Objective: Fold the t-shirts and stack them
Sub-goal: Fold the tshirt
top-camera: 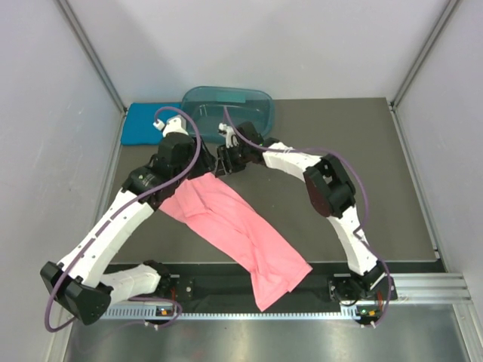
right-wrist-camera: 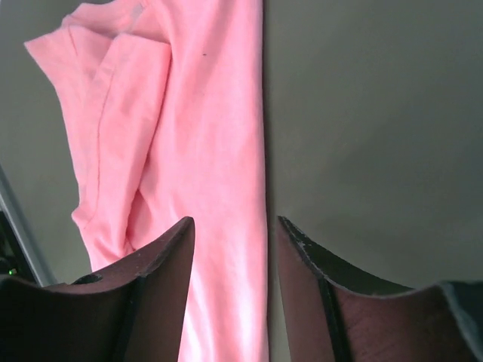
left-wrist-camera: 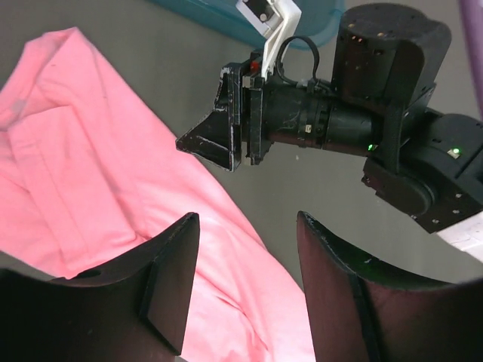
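Teal-blue t-shirt [top-camera: 143,124] sits as a flat, neat rectangle just left of the tub [top-camera: 256,113], touching or nearly touching its wall. It looks folded already, so that half reads as done.

Salmon-pink t-shirt [top-camera: 234,234] lies as a long diagonal band. Its upper end is near the tub's front, and its other end, well away from the tub, droops past the table [top-camera: 362,151] edge. A sleeve looks tucked over, so probably the lengthwise fold is in. No crosswise folds yet, and it isn't stacked on the teal-blue one.

Both arms hover at the tub-side end of the pink band.
- Left gripper [left-wrist-camera: 247,222]: fingers wide apart, nothing between them, pink cloth below.
- Right gripper [right-wrist-camera: 235,222]: fingers also spread, straddling the band's long edge, not closed on it.

Left to do, by my read: grab the tub-side end, fold the band short, then move it onto the teal-blue t-shirt beside the tub.
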`<action>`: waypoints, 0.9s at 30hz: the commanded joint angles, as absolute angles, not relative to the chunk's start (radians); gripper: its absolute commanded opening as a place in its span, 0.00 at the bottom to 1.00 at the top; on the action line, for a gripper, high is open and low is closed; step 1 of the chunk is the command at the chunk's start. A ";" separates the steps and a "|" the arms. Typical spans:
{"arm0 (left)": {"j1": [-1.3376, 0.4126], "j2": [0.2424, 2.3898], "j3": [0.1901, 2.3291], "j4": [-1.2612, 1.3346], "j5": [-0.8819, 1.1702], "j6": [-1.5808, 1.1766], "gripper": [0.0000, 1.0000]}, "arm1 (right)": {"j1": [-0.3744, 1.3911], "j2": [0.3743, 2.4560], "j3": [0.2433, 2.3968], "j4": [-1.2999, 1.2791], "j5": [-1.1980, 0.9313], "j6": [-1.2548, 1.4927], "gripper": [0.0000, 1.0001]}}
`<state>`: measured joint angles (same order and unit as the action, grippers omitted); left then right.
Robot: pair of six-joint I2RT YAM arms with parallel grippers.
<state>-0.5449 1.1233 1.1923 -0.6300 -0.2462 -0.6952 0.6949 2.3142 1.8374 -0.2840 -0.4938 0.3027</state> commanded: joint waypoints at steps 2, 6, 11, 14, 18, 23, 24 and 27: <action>-0.525 1.083 1.207 -0.678 -0.310 -0.710 0.59 | 0.718 2.371 1.913 -0.207 -0.466 0.324 0.45; -0.499 1.065 1.181 -0.727 -0.362 -0.768 0.59 | 0.739 2.410 1.950 -0.206 -0.424 0.314 0.44; -0.476 1.037 1.157 -0.709 -0.330 -0.776 0.59 | 0.752 2.479 2.043 -0.275 -0.410 0.307 0.38; -0.472 1.031 1.158 -0.721 -0.336 -0.775 0.59 | 0.770 2.502 2.074 -0.310 -0.396 0.304 0.30; -0.462 1.023 1.166 -0.721 -0.333 -0.769 0.58 | 0.804 2.513 2.086 -0.357 -0.339 0.264 0.27; -0.454 1.029 1.187 -0.732 -0.325 -0.750 0.59 | 0.819 2.528 2.111 -0.429 -0.239 0.245 0.20; -0.451 1.029 1.193 -0.732 -0.324 -0.749 0.58 | 0.818 2.531 2.117 -0.445 -0.215 0.242 0.15; -0.446 1.023 1.201 -0.742 -0.325 -0.742 0.58 | 0.818 2.540 2.131 -0.477 -0.167 0.249 0.03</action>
<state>-0.4564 1.0447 1.1614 -0.7273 -0.3157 -0.7570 0.8055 2.4989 2.0930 -0.3882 -0.2630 0.2684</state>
